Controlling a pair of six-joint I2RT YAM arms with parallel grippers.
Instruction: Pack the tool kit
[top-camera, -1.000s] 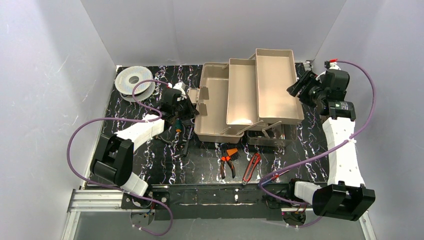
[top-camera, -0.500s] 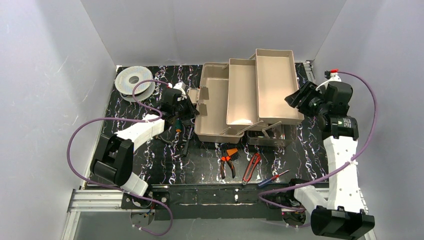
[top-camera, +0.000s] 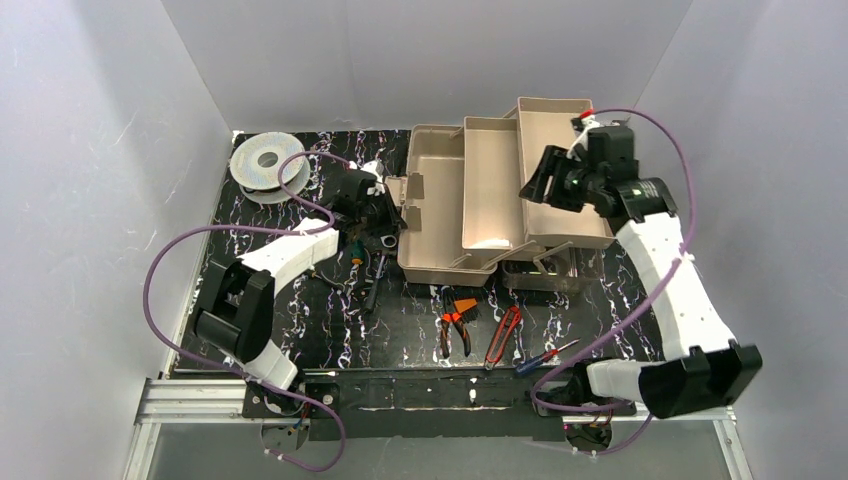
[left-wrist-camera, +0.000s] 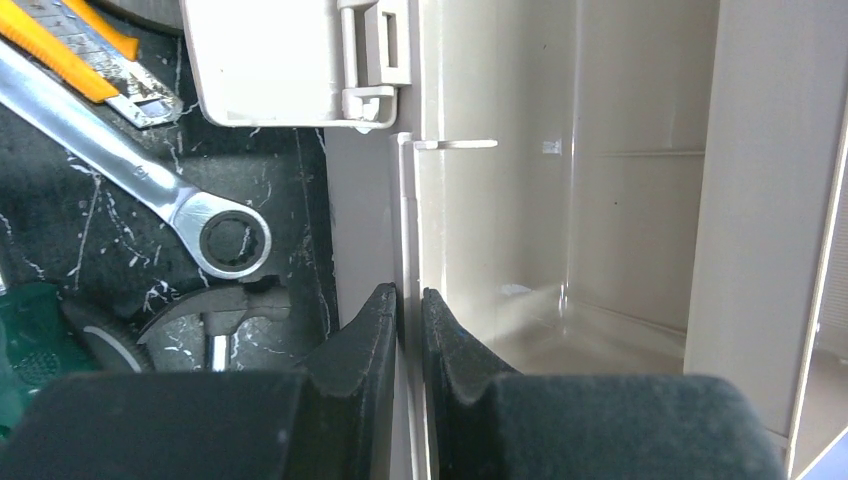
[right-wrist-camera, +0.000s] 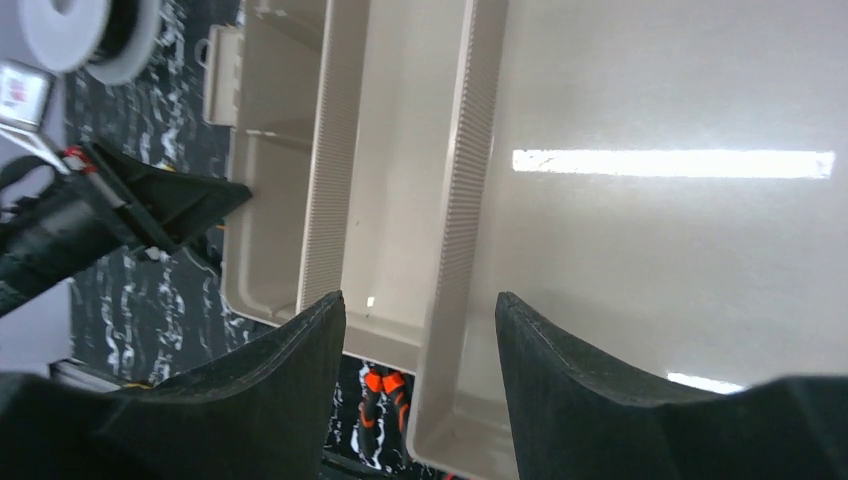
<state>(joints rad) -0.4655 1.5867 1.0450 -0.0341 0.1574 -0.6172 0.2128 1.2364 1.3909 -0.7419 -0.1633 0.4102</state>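
Observation:
The tool kit (top-camera: 440, 200) is a beige box standing open at the back of the table, with its fold-out trays fanned to the right. My left gripper (top-camera: 390, 215) is at its left end, shut on the thin left wall; in the left wrist view the gripper (left-wrist-camera: 410, 300) pinches that wall rim, with the box's inside (left-wrist-camera: 620, 150) to the right. My right gripper (top-camera: 537, 187) is open and empty, hovering over the right tray. In the right wrist view the gripper (right-wrist-camera: 420, 320) straddles the ribbed rim (right-wrist-camera: 465, 200) between two trays without touching it.
A grey wire spool (top-camera: 265, 165) sits at the back left. A ring wrench (left-wrist-camera: 230, 235) and a yellow knife (left-wrist-camera: 80, 50) lie by the box's left end. Orange pliers (top-camera: 457, 320), a red-handled tool (top-camera: 503, 333) and a screwdriver (top-camera: 545, 355) lie in front of the box.
My right arm has swung left from beside the box to above its right tray. My left gripper and the box have shifted slightly right.

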